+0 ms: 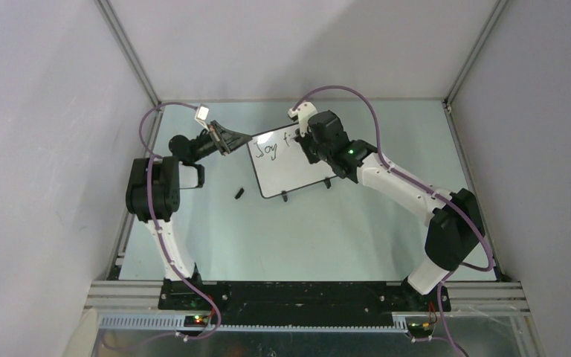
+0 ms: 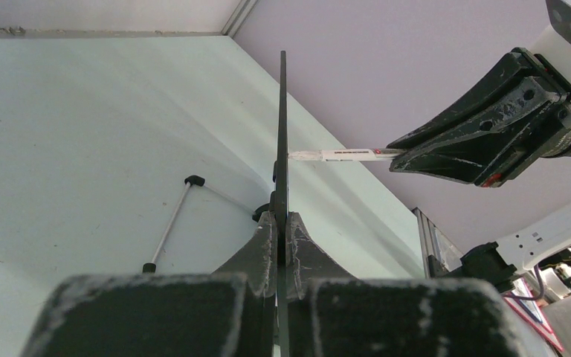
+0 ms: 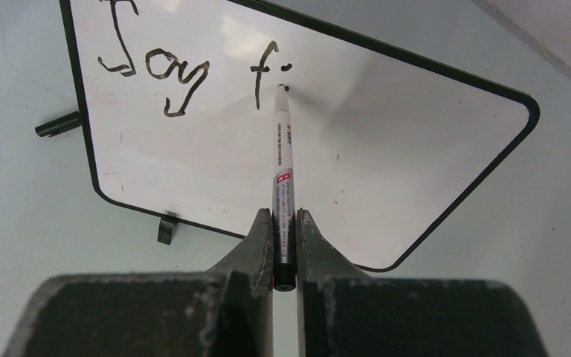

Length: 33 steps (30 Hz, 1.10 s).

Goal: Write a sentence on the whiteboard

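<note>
Spreading across the middle of the top view is a pale mint-green tabletop (image 1: 305, 238), smooth and matt. It is closed in by plain grey-lilac walls (image 1: 44, 111) on 3 sides, with 2 slanting aluminium posts (image 1: 128, 52) rising at the upper left and upper right of the frame.

1 small white rectangular whiteboard with rounded corners and a thin black frame (image 1: 290, 172) sits in the upper centre of that view. Its 2 small black feet (image 1: 285, 197) point toward the bottom of the frame. How steeply it is tilted cannot be told.

The sentence, black handwritten marker strokes (image 3: 167, 71), fills the upper left of the right wrist view. It counts 2 groups so far: "Joy" and "fi".

There are 2 arms. The left gripper (image 2: 282, 230) is pinched tight on the whiteboard's left edge, which runs edge-on up the centre of its wrist view.

The right gripper (image 3: 284, 223) is clamped on 1 slim white marker pen with printed barrel (image 3: 283, 171). The pen's tip meets the board at the "i".

1 short black cylindrical piece (image 1: 239, 193) lies alone on the tabletop, just left of the board's lower corner in the top view.

2 purple cables (image 1: 165, 245) loop along the arms, 1 on each.
</note>
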Each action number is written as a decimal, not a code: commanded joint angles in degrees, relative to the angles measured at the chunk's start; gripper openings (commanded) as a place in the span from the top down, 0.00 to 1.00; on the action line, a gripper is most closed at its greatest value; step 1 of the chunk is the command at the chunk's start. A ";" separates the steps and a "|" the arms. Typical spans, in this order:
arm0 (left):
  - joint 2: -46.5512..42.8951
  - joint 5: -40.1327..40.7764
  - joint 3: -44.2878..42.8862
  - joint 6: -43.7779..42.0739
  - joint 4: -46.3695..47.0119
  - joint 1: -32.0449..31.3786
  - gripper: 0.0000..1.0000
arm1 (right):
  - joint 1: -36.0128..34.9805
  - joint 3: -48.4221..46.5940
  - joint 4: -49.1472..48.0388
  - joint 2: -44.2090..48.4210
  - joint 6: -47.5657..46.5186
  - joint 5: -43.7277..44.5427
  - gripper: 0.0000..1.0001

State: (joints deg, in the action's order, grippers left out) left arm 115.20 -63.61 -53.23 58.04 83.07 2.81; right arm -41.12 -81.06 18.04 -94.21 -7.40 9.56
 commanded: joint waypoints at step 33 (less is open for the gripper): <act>-0.94 -1.45 -0.74 -0.03 4.41 -0.13 1.00 | -0.74 -2.57 5.44 0.55 -0.20 0.37 1.00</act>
State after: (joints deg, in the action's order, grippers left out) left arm 115.20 -63.64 -53.23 58.04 83.07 2.81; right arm -41.56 -81.12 23.00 -94.21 -7.38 9.82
